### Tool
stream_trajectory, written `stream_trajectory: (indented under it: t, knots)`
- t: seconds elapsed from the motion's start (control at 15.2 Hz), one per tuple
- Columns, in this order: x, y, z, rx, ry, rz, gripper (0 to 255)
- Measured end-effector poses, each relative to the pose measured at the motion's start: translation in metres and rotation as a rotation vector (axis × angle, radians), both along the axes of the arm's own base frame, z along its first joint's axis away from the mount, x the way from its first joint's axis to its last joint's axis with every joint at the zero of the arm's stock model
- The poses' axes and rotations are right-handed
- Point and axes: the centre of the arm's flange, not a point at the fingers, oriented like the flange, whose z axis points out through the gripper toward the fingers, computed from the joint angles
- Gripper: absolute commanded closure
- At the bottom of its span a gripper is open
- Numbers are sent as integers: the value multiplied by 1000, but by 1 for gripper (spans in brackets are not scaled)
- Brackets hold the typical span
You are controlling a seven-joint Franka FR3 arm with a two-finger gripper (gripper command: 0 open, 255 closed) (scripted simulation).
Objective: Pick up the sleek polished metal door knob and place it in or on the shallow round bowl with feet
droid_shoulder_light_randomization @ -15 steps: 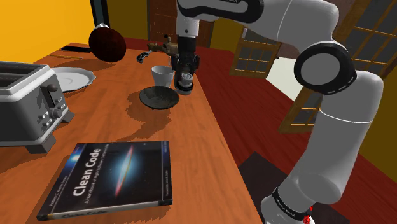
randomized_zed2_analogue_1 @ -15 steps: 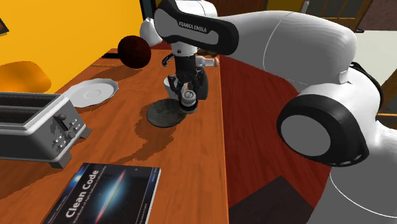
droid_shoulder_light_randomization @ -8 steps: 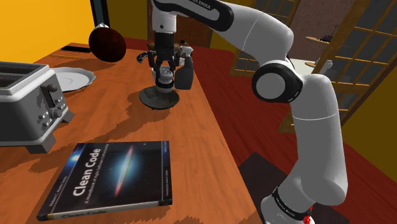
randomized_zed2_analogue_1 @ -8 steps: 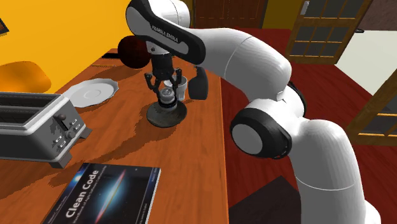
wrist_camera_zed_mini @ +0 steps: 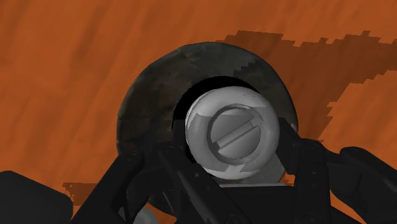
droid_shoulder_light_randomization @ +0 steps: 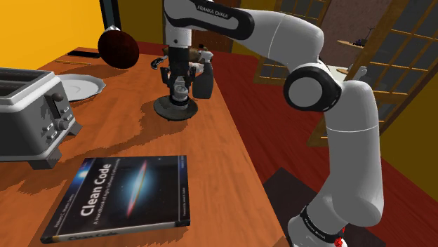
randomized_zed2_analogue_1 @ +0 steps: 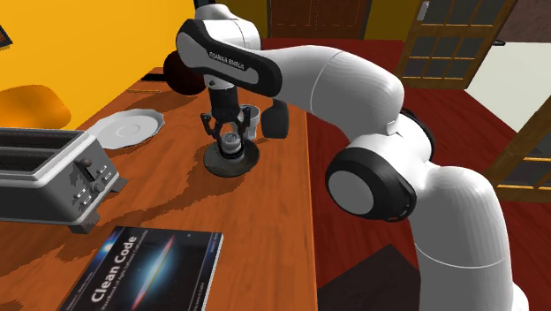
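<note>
The black two-finger gripper [droid_shoulder_light_randomization: 180, 85] hangs in the upper middle of the shoulder view and points straight down. Its jaws squeeze the shiny round grey metal door knob [wrist_camera_zed_mini: 232, 133] from both sides, so it cannot drop. The knob sits just above the middle of the dark grey shallow round bowl [wrist_camera_zed_mini: 135, 108]. It is held there so that, I think, letting go would land it inside the bowl, not on the orange-brown wooden table [droid_shoulder_light_randomization: 210, 161].
</note>
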Motion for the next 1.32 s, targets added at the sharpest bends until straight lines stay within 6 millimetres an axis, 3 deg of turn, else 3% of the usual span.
stream_trajectory:
  t: [0.4, 0.79, 0.86, 1.32]
  knots:
    - [-1, 0, -31, 0, 0, 0, 255]
    - [0, 0, -36, 0, -1, 0, 255]
    - [0, 0, -36, 0, -1, 0, 0]
    - [0, -1, -29, 1, -2, 0, 0]
